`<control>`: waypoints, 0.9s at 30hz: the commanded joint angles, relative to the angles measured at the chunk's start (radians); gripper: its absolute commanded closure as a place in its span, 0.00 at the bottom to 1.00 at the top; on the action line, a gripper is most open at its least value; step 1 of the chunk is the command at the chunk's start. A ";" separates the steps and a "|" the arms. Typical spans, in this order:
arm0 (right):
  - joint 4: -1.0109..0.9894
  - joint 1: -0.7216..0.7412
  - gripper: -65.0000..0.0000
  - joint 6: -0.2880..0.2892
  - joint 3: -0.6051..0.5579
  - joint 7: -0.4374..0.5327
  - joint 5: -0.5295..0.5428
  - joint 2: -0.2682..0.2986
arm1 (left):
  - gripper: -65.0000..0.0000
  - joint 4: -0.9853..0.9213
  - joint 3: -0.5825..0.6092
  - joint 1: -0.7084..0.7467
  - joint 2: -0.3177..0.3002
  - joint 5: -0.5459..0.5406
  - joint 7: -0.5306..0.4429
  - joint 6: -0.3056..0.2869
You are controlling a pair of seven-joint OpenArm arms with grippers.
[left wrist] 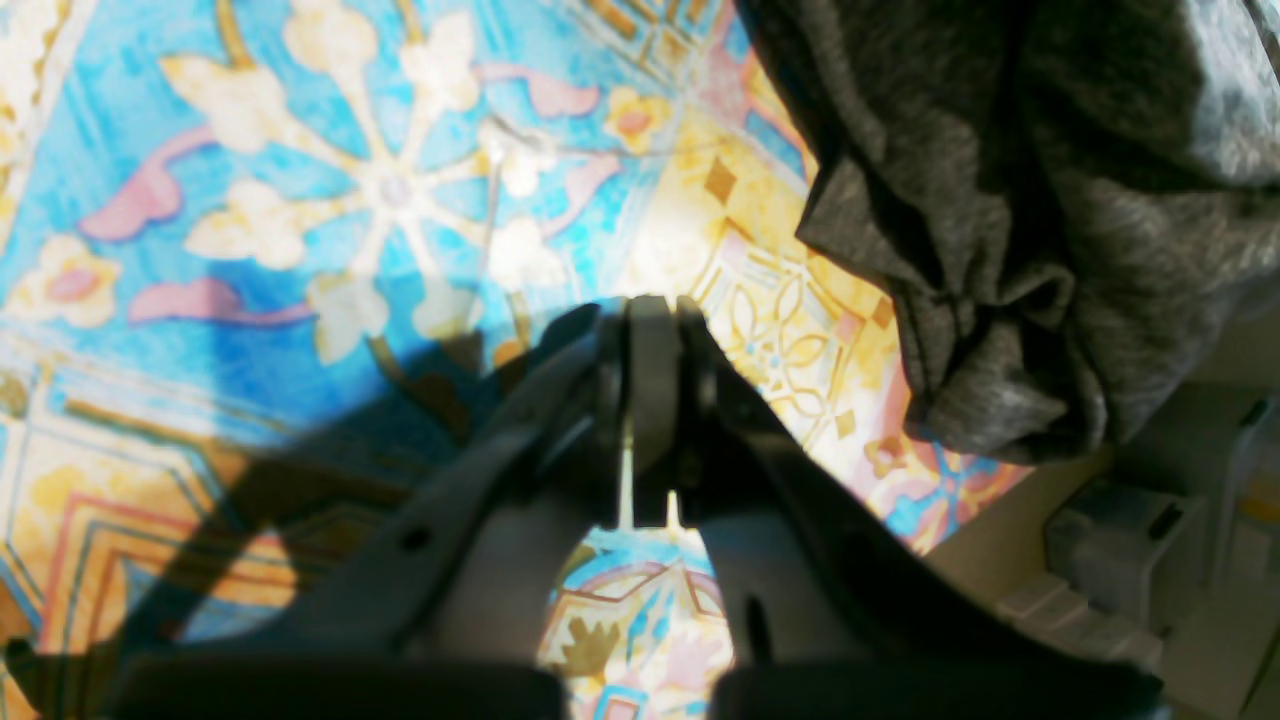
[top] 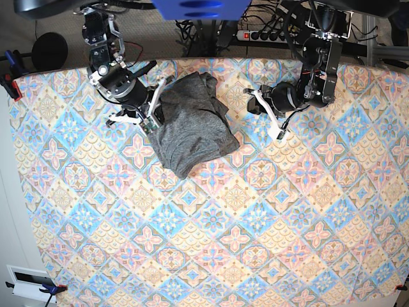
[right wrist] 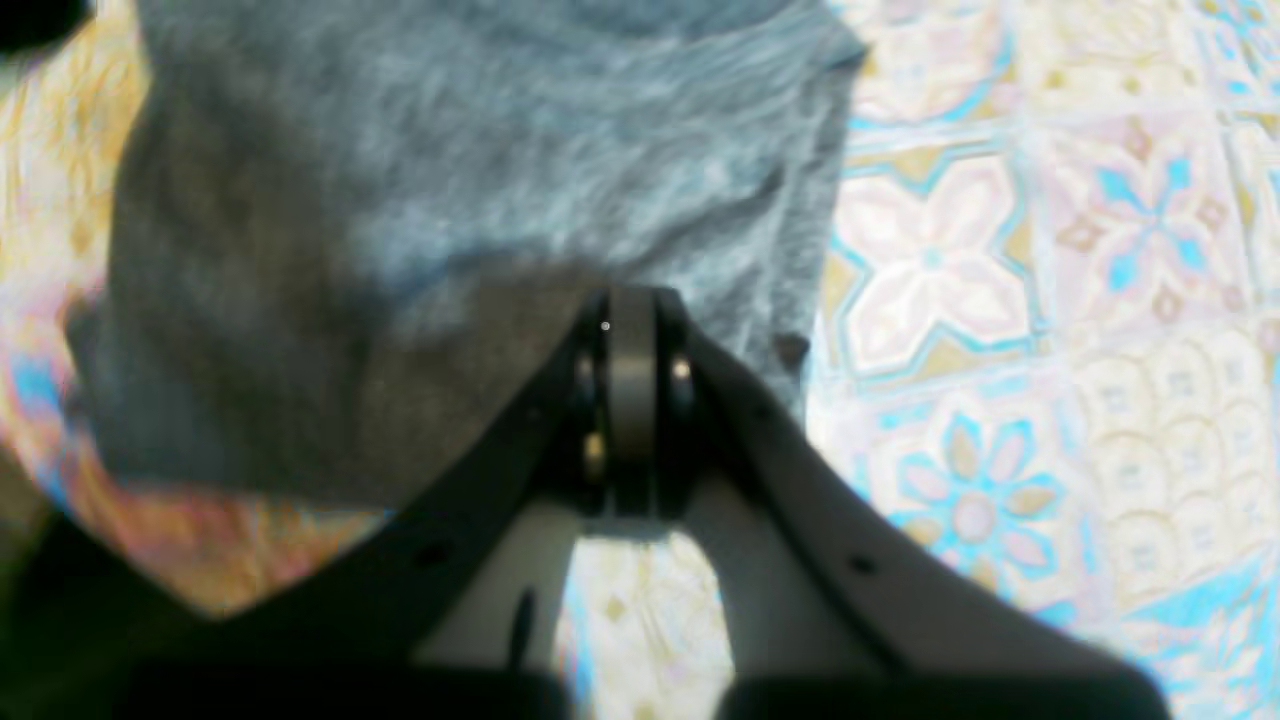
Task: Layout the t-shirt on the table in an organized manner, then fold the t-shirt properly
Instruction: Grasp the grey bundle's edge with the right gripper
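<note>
Left wrist view: the black left gripper (left wrist: 650, 320) has its jaws pressed together over the blue, pink and cream tiled tablecloth (left wrist: 300, 200), empty; the crumpled dark-grey knit t-shirt (left wrist: 1020, 200) lies beside it, apart.

Right wrist view: the black right gripper (right wrist: 630, 320), jaws pressed together, sits at the shirt's edge.

Base view: the shirt lies bunched near the table's far edge, between both arms.

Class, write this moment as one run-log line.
t-shirt: bunched, not laid out | left gripper: shut, empty, over table | right gripper: shut, at shirt edge
</note>
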 commanded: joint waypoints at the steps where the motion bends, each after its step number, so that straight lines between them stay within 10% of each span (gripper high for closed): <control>1: 0.023 0.007 1.00 0.005 0.006 0.039 0.016 -0.019 | 1.00 0.002 0.002 0.002 -0.004 0.019 0.021 0.002; 27: -0.048 0.006 1.00 0.005 -0.176 0.315 0.018 -0.133 | 1.00 0.002 -0.003 0.006 0.001 0.101 0.014 -0.004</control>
